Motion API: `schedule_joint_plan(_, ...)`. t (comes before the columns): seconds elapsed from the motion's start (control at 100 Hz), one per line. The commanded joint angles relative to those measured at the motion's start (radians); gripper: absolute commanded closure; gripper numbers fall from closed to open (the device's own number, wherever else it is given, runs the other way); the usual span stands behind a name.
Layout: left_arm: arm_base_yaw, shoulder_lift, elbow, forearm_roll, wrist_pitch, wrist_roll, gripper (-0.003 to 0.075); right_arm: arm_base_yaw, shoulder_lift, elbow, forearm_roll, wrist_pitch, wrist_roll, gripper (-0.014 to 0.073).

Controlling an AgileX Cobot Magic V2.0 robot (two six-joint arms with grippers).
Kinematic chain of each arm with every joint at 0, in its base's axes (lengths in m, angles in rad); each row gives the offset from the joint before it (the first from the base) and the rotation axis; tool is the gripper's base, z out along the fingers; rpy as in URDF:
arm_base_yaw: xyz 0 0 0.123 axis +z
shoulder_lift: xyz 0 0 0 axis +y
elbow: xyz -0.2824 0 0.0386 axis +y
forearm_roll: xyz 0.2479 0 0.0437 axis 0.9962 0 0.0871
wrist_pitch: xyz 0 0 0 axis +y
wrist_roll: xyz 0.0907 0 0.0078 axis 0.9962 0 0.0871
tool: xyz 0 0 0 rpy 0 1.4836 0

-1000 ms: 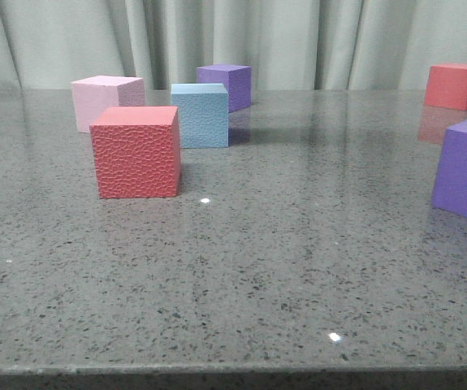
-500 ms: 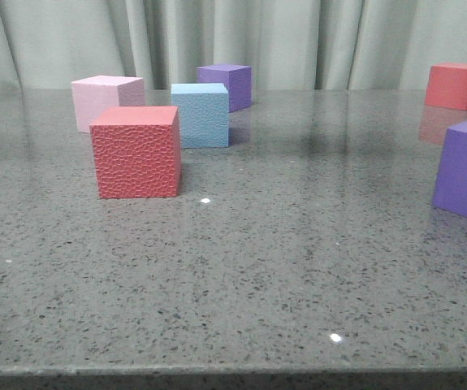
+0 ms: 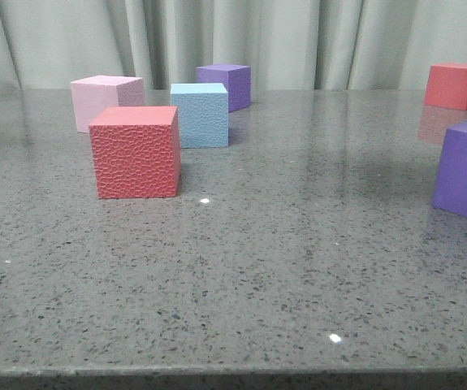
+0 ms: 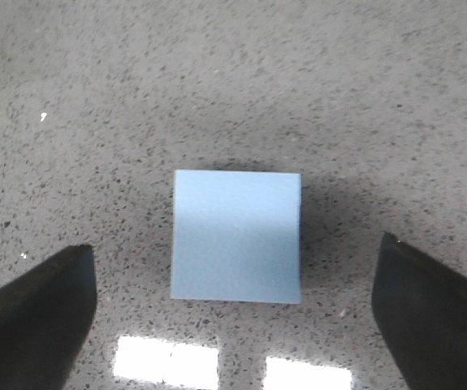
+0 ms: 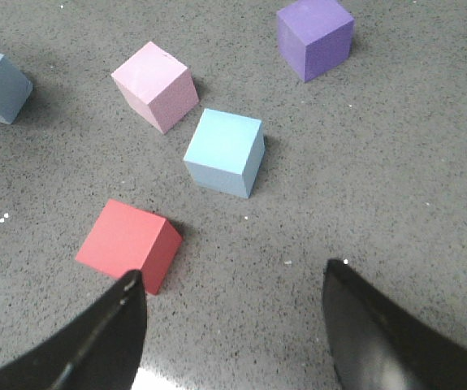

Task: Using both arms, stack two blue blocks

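Pale pleated curtains hang behind a polished, speckled grey stone table (image 3: 298,268) that mirrors the ceiling lights. My left gripper (image 4: 233,317) hangs straight over one blue block (image 4: 237,236), fingers spread wide to either side of it and touching nothing; I judge I'm lined up to come down and pinch it. Its top looks matte and fairly smooth, square-edged. My right gripper (image 5: 233,325) is also spread and empty, held high and looking down on the other blue block (image 5: 225,152), the pebbled one. Around that landmark: a pink cube (image 5: 155,86) just beside it, a purple cube (image 5: 315,36) a little farther off, and a rough-skinned red cube (image 5: 127,244) near it, nearest my fingers. All look like light foam, easy to squeeze.
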Motion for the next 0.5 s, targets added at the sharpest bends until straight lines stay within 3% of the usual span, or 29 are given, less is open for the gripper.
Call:
schedule_joint_plan(0.0,0.016,-0.024,-0.036,-0.050,-0.030,0.033,0.0058,0.000,-0.071,0.026,-0.013,-0.084,-0.010,0.0121)
schedule_joint_plan(0.49,0.018,0.110,-0.036,-0.094,-0.038,0.050,0.0058,0.000,-0.102,0.066,0.052,-0.081,-0.011,0.0121)
